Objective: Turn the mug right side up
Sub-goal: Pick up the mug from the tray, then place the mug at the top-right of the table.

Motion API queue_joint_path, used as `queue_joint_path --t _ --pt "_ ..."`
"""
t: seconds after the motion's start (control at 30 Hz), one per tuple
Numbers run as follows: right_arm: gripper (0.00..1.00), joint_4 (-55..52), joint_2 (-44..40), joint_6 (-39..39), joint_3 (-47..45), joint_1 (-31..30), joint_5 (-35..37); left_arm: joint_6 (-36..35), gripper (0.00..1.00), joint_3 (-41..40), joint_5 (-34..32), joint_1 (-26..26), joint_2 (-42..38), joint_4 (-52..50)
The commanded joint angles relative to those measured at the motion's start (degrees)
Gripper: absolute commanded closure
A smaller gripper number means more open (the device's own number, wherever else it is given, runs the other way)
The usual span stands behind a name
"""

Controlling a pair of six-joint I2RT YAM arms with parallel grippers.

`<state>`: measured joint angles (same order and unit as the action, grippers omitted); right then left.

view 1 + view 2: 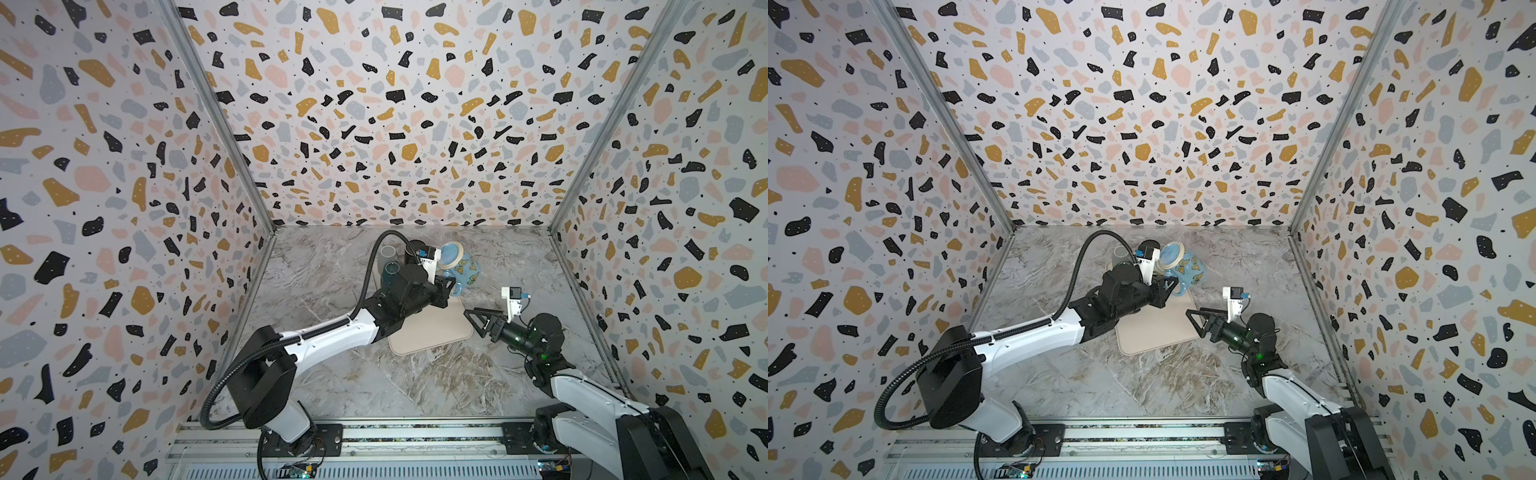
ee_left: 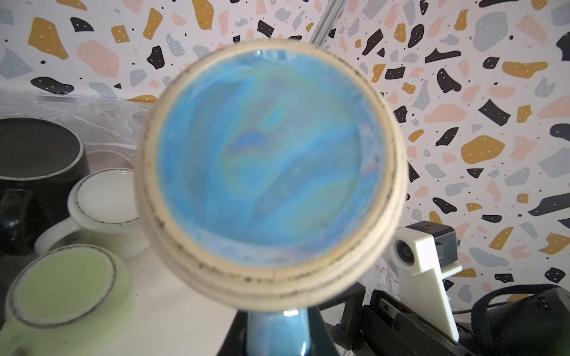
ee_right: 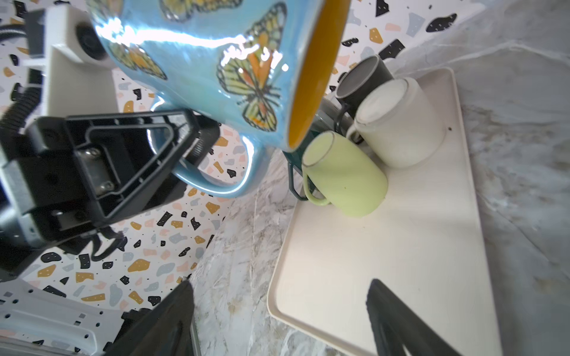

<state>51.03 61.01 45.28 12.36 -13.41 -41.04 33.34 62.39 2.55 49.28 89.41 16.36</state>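
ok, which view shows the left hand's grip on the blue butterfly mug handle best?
Right wrist: the left hand is shut on the looped handle of the glossy blue ceramic butterfly mug, seen side-on. In both top views the handle is small and partly hidden. The left wrist shows mostly the mug's base.

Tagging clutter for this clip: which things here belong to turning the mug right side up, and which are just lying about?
Job: blue butterfly mug, lifted and tilted; left gripper, jaws shut on its handle; right gripper, jaws open, empty.
Lying about: tray; green mug, white mug, black mug, teal mug, bottoms up on it.
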Motion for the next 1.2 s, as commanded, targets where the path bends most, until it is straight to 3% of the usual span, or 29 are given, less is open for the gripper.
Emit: queue_joint_path --t 0.0,0.37,0.93,1.17 --pt "0.16 11.0 2.3 1.9 3.0 -0.2 -3.6 2.3 1.0 0.1 2.9 -0.7 -3.8 13.3" --pt "0.36 22.1 11.6 5.8 6.4 -0.6 -5.9 5.8 1.0 -3.7 6.0 -1.0 -5.5 19.0" --pt "0.41 22.6 14.8 5.5 9.7 -1.0 -5.0 12.3 1.0 -8.0 10.3 -1.0 -4.7 31.4" --pt "0.43 24.4 16.7 6.6 11.5 -1.3 -5.5 13.4 1.0 -8.3 11.7 -1.0 -4.1 32.2"
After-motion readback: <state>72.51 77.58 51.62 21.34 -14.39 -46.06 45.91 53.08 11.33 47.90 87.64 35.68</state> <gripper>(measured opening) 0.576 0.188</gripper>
